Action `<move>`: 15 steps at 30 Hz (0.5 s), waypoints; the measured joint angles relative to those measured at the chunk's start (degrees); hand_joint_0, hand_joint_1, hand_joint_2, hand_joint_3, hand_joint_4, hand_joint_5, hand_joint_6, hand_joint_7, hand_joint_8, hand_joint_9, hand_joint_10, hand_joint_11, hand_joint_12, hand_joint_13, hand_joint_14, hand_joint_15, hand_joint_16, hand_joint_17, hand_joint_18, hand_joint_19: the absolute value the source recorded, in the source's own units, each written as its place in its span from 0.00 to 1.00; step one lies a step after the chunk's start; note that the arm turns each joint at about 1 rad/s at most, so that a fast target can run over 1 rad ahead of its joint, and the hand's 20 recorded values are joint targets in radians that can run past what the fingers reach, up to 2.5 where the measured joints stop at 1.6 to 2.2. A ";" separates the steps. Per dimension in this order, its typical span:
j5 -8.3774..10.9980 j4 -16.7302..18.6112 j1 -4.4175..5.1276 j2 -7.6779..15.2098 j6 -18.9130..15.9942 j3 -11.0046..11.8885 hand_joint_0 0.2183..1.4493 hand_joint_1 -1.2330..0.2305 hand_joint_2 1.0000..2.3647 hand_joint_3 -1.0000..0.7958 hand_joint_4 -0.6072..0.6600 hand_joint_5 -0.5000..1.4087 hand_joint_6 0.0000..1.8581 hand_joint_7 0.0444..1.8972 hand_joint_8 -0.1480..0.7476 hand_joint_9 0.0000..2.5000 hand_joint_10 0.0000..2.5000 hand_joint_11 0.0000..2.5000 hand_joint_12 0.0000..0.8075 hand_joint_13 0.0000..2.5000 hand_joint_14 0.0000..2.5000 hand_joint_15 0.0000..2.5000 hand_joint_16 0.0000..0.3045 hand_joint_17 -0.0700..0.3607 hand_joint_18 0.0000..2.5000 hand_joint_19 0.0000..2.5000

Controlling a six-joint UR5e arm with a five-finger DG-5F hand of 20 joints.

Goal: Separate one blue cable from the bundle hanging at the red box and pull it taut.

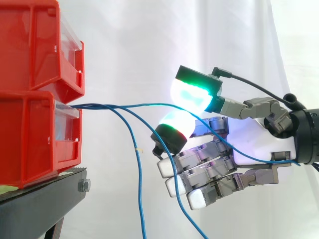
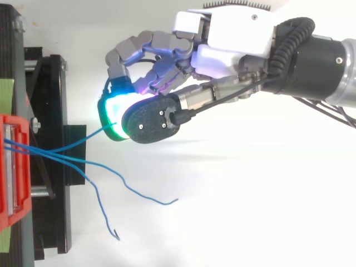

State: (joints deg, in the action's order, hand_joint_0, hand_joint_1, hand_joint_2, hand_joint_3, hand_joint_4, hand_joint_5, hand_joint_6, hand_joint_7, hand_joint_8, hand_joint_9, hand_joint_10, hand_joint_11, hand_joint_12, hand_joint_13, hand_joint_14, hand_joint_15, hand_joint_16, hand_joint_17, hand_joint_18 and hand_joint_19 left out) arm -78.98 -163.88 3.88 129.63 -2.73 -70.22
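Several thin blue cables come out of the front of the lower red bin [image 1: 35, 139]. One blue cable [image 1: 139, 105] runs almost straight and level from the bin to my hand [image 1: 254, 139]. There it is pinched between two green-glowing pads [image 1: 192, 94], and its free end trails across the palm to the right. In the top view the same cable [image 2: 92, 135] reaches the glowing pads of the hand [image 2: 233, 39]. The other fingers are curled below the pinch. Two loose cables [image 1: 137, 169] hang down from the bin, apart from the hand.
A second red bin [image 1: 35, 45] sits on top of the lower one. Both rest on a black stand [image 1: 40, 204] at the left. The loose cable ends [image 2: 139, 194] spread out over the white surface. A white curtain hangs behind.
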 measured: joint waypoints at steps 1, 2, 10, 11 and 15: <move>-0.01 0.01 0.02 0.00 0.00 0.00 0.45 0.29 0.00 0.28 0.47 0.14 0.45 0.67 0.39 0.31 0.01 0.16 0.36 0.34 0.00 0.10 0.11 0.34 0.30 0.15; -0.02 0.01 0.04 0.00 0.00 0.00 0.45 0.29 0.00 0.28 0.47 0.14 0.45 0.68 0.39 0.31 0.01 0.16 0.36 0.34 0.00 0.10 0.11 0.34 0.30 0.15; 0.03 -0.01 0.11 -0.02 -0.05 0.03 0.43 0.30 0.01 0.34 0.50 0.14 0.44 0.64 0.38 0.31 0.00 0.13 0.34 0.33 0.00 0.08 0.10 0.32 0.28 0.13; 0.04 -0.02 0.13 -0.03 -0.06 0.03 0.42 0.30 0.01 0.36 0.50 0.14 0.44 0.63 0.38 0.31 0.00 0.13 0.33 0.33 0.00 0.08 0.10 0.32 0.28 0.13; 0.04 -0.03 0.14 0.00 -0.08 0.02 0.43 0.32 0.01 0.42 0.52 0.14 0.43 0.60 0.38 0.32 0.00 0.13 0.32 0.32 0.00 0.07 0.09 0.30 0.26 0.12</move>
State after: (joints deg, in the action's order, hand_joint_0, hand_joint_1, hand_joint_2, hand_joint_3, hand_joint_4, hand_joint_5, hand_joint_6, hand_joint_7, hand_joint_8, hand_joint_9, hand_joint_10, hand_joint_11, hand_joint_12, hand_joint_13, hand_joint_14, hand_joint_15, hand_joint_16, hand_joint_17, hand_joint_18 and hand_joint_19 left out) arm -78.93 -163.91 4.03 129.63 -2.81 -70.19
